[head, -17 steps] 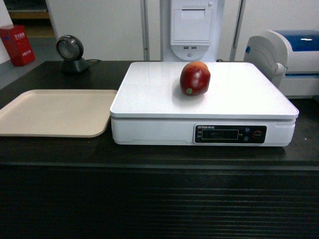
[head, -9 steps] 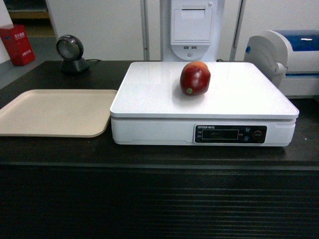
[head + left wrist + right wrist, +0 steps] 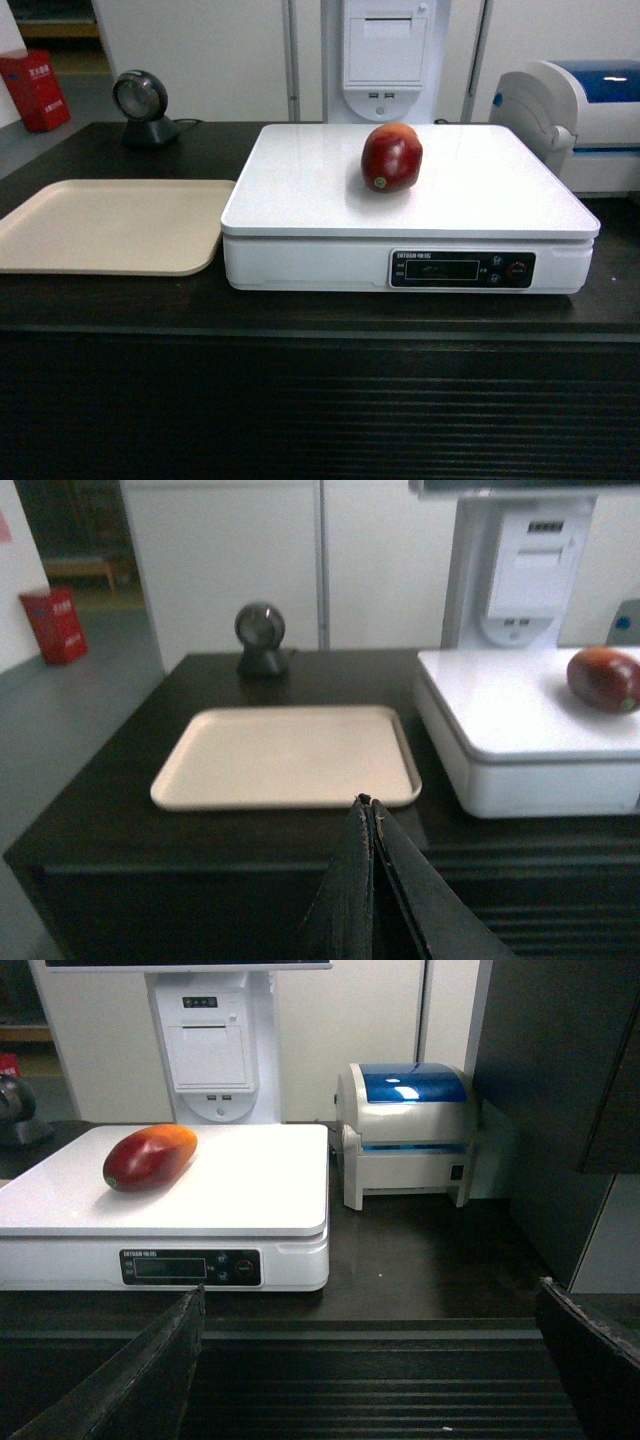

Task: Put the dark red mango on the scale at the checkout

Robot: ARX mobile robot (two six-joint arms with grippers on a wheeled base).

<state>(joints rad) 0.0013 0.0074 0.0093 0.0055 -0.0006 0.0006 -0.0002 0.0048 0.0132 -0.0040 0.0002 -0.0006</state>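
The dark red mango (image 3: 391, 158) lies on the white platform of the scale (image 3: 300, 180), its small pale stem end facing front; it also shows as the mango (image 3: 149, 1156) and mango (image 3: 604, 678) in the wrist views. The scale (image 3: 250, 1190) stands on the dark checkout (image 3: 320, 400) counter. Neither arm appears in the head view. My left gripper (image 3: 366, 802) is shut with nothing in it, held in front of the counter's edge. My right gripper (image 3: 370, 1295) is wide open and empty, back from the ribbed front, well clear of the mango.
A beige tray (image 3: 110, 225) lies left of the scale. A round black scanner (image 3: 140, 105) stands at the back left. A white and blue printer (image 3: 410, 1130) sits right of the scale, and a white receipt unit (image 3: 385, 50) stands behind it.
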